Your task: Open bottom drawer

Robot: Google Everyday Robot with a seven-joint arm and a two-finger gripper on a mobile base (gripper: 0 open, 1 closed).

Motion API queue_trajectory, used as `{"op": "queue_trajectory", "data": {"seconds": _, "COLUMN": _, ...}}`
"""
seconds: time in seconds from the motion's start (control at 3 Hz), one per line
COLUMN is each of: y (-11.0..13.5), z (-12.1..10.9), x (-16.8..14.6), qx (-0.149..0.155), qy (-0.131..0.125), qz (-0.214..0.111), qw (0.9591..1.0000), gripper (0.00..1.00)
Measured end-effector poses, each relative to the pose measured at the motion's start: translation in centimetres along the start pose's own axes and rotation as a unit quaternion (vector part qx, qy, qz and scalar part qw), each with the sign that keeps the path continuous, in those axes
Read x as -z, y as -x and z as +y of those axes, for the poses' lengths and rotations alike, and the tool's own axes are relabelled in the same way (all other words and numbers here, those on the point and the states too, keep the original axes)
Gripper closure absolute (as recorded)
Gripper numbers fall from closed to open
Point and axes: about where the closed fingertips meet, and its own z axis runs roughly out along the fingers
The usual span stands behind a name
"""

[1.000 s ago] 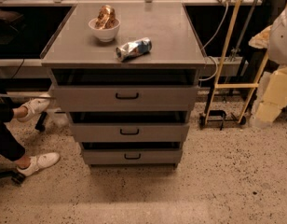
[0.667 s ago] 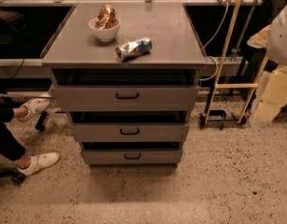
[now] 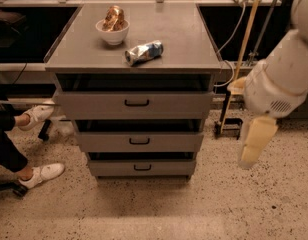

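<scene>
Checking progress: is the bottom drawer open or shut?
Looks shut: the bottom drawer shows no interior, its front no farther out than those above. The gripper hangs to its right, not touching.

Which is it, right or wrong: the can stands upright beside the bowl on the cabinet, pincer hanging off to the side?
Wrong: the camera view shows the can lying on its side beside the bowl on the cabinet. The pincer does hang off to the side, at the picture's right.
</scene>
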Motion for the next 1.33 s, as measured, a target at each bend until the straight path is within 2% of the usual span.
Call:
{"op": "queue_trajectory", "data": {"seconds": 0.33, "y": 0.8, "z": 2.8, "x": -10.9, "qx": -0.001, "qy": 0.05, "qz": -0.035, "qw": 0.9981, "gripper": 0.0}}
{"op": "queue_trajectory", "data": {"seconds": 0.67, "y": 1.3, "z": 8.4, "x": -23.5, "qx": -0.042, "qy": 0.126, "qz": -0.078, "qw": 0.9881, "gripper": 0.0}}
{"op": "queue_trajectory", "data": {"seconds": 1.0, "y": 0.7, "z": 15.7, "x": -34.1, "qx": -0.092, "qy": 0.189, "qz": -0.096, "qw": 0.9729, "gripper": 0.0}}
{"op": "queue_trajectory", "data": {"seconds": 1.33, "y": 1.3, "z": 18.5, "x": -42.6, "qx": -0.129, "qy": 0.204, "qz": -0.116, "qw": 0.9635, "gripper": 0.0}}
